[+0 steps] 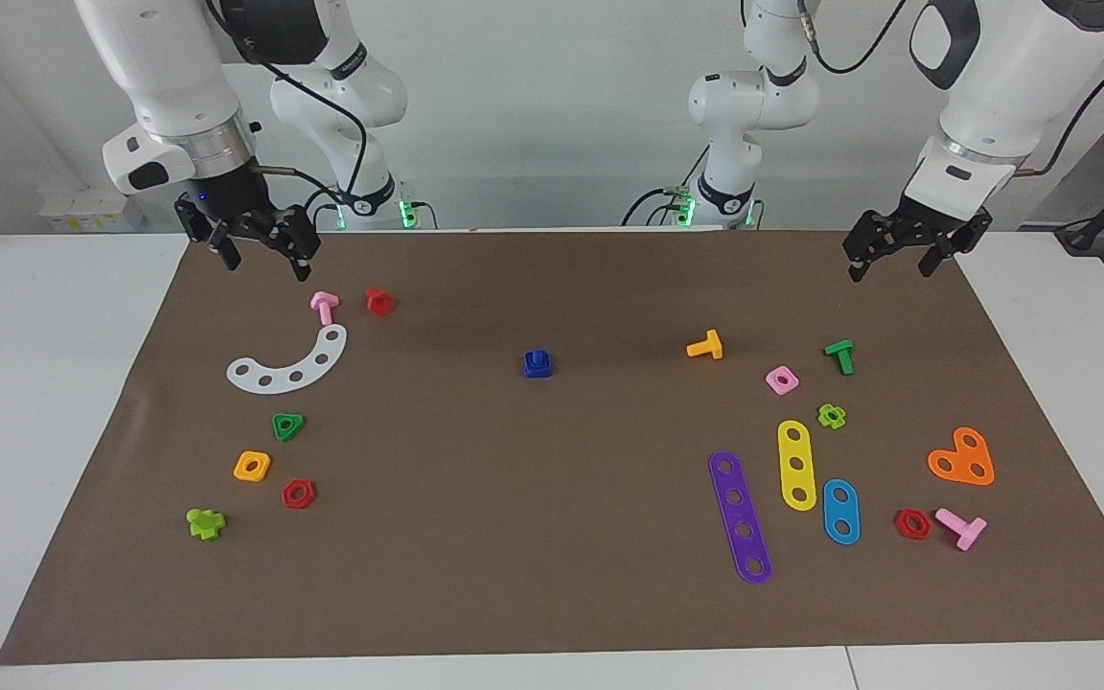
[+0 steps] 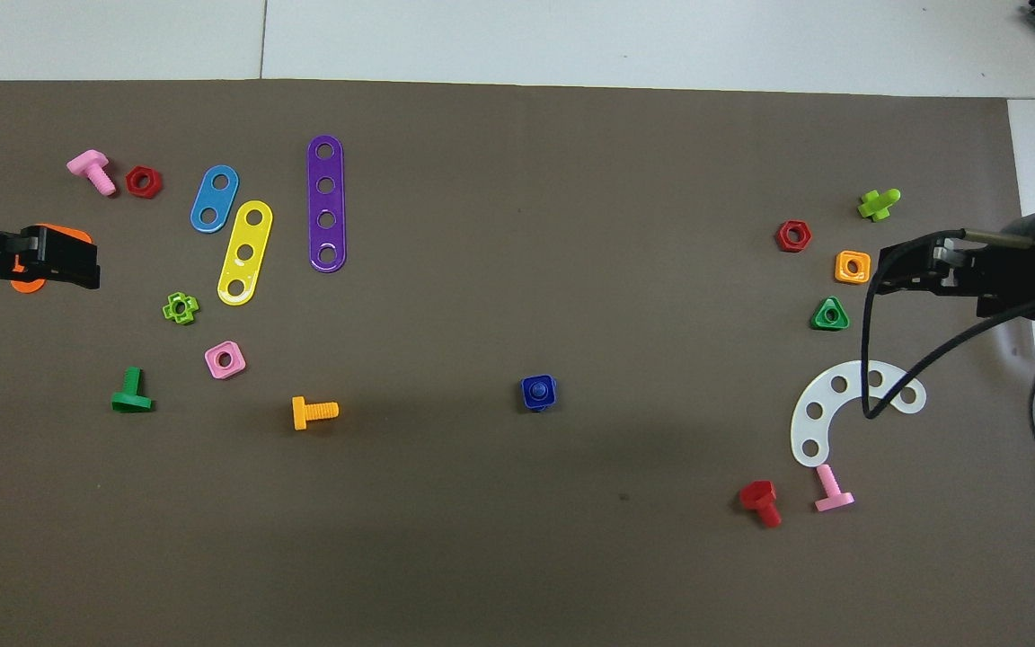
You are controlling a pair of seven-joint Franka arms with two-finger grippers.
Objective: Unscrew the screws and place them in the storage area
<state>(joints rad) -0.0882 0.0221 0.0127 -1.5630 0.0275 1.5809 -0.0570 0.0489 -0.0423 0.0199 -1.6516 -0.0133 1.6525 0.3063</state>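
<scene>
Dark-blue screw (image 1: pixel 537 363) alone mid-mat, orange bolt (image 1: pixel 705 345) nearest, left end effector (image 1: pixel 900 259) and right end effector (image 1: pixel 259 254) raised, both wide.

A small dark-blue plastic bolt seated in a blue square nut (image 1: pixel 538 364) is set alone at the middle of the brown paper mat (image 1: pixel 514 537) laid on the tabletop. Toward the right arm's end, a white curved plastic strip with holes (image 1: pixel 289 364) is placed, with a pink T-shaped bolt (image 1: pixel 324 306) and a red bolt (image 1: pixel 379 301) nearer the robots. Toward the left arm's end, an orange T-shaped bolt (image 1: pixel 706 346) is found, and a purple four-hole strip (image 1: pixel 740 516), a yellow three-hole strip (image 1: pixel 796 464) and a blue two-hole strip (image 1: pixel 840 511) are laid side by side farther from the robots.
</scene>
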